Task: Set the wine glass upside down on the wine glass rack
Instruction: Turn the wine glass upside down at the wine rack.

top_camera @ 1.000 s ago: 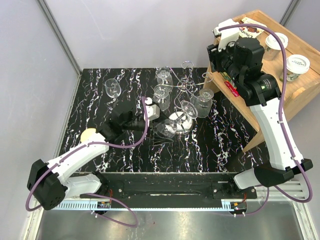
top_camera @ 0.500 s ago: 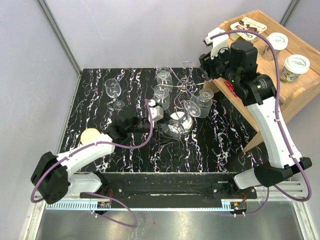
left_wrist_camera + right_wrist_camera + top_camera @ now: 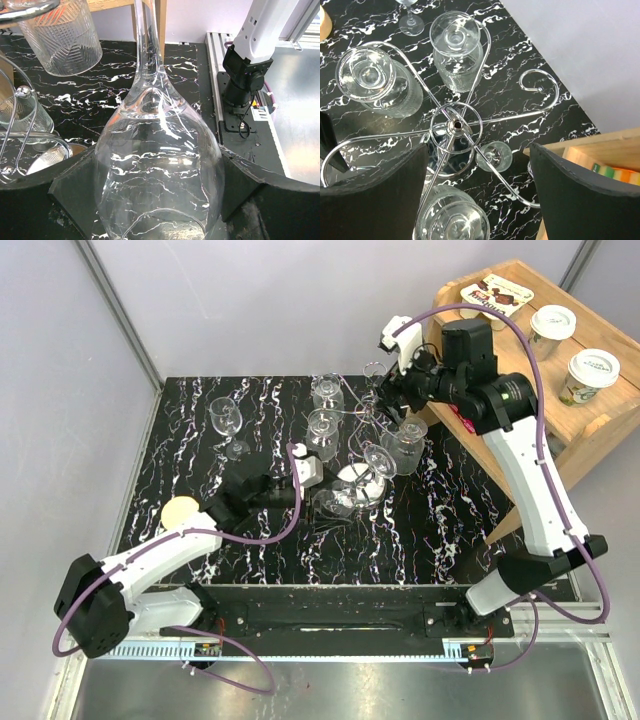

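Glass thin-walled, brittle, slippery, light: left hand [image 3: 159,200] pinching wine glass [image 3: 157,150] at bowl [image 3: 160,180], stem [image 3: 147,40] pointing ahead of hand; squeezing gently advised; right hand [image 3: 477,185] hovering spread wide, wine glass rack [image 3: 455,122] standing directly below.

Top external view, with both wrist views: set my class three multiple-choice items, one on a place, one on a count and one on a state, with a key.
1. Where does the right gripper hang?
A. over the wine glass rack
B. over the paper cups
C. at the table's near edge

2. How many lidded paper cups stand on the wooden side table?
A. one
B. two
C. four

3. What is between the left fingers?
A. nothing
B. a glass bowl
C. a paper cup

Key:
1 A, since the right wrist view looks straight down on the rack's post and curled arms.
2 B, since two white lids show in the top view.
3 B, since the bowl of the wine glass fills the gap between them.
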### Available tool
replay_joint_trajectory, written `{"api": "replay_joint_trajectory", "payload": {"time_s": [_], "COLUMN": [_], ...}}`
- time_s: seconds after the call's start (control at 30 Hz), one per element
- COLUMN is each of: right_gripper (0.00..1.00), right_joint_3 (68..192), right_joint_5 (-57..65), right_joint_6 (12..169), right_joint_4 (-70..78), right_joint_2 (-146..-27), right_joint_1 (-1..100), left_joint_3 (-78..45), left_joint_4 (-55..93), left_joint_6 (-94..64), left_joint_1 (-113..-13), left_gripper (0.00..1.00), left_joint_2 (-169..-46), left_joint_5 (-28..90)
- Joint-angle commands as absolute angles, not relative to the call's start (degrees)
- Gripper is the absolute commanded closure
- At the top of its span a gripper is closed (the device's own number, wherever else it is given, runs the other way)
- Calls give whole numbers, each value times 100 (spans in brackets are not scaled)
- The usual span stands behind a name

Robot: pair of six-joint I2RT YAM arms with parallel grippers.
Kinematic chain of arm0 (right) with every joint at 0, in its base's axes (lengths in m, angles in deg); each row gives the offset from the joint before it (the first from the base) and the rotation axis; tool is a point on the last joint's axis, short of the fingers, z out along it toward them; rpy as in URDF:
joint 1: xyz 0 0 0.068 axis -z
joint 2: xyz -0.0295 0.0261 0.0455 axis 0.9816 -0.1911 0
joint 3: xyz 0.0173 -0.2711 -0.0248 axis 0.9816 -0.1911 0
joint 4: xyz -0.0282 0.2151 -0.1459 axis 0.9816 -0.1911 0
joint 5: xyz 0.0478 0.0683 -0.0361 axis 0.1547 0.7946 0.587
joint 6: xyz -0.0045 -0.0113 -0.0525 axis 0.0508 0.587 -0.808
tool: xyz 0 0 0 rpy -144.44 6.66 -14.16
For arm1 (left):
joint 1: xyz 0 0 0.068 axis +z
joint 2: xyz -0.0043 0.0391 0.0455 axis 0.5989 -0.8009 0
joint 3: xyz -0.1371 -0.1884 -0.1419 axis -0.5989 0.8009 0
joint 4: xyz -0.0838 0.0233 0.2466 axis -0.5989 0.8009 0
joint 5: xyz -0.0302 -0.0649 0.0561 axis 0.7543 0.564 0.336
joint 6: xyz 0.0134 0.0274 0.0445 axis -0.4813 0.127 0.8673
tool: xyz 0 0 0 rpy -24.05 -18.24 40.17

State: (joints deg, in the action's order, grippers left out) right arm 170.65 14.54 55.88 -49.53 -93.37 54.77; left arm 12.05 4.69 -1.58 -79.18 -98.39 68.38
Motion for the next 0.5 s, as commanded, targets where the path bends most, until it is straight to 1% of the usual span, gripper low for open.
{"api": "replay_joint_trajectory", "payload": {"time_s": [0.0,0.13,0.23,0.37,0.47], "right_gripper": [13,13,15,20,28], "right_joint_3": [17620,17990,18315,18614,18615], "right_joint_5": [1963,2130,2261,2367,2402], "right_joint_6": [5289,5131,5042,4928,4875], "right_joint_4": [-5323,-5569,-5763,-6053,-6079], "right_joint_2": [-9722,-10108,-10355,-10636,-10724], "right_joint_1": [5508,5508,5508,5508,5508], "left_joint_3": [1211,1211,1220,1194,1185], "left_joint_4": [93,198,233,321,347], "left_joint_6": [81,161,187,248,257], "left_joint_1": [-7889,-7880,-7880,-7871,-7845], "left_gripper": [100,100,100,100,100], "left_joint_2": [-9563,-9510,-9510,-9484,-9484], "left_joint_5": [6795,6804,6830,6848,6830]}}
